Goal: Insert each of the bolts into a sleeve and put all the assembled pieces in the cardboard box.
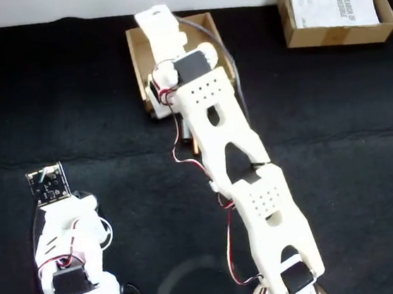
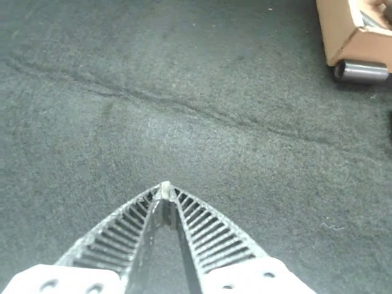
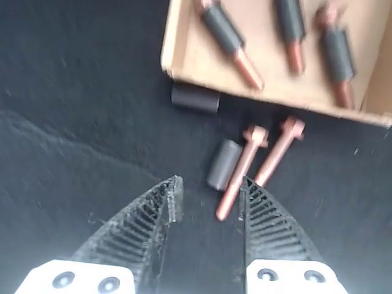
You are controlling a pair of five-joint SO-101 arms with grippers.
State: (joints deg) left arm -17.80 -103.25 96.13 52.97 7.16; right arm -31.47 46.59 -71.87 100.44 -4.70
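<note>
I see right claw (image 3: 211, 191) open above a loose sleeve (image 3: 222, 164) and two bolts (image 3: 240, 171) beside the cardboard box (image 3: 190, 61); left claw (image 2: 164, 188) closed, empty.

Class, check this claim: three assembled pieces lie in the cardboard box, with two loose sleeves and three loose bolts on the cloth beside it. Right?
Not quite. The right wrist view shows two loose bolts, not three. The three assembled pieces in the cardboard box and the two loose sleeves beside it stand as stated.
</note>
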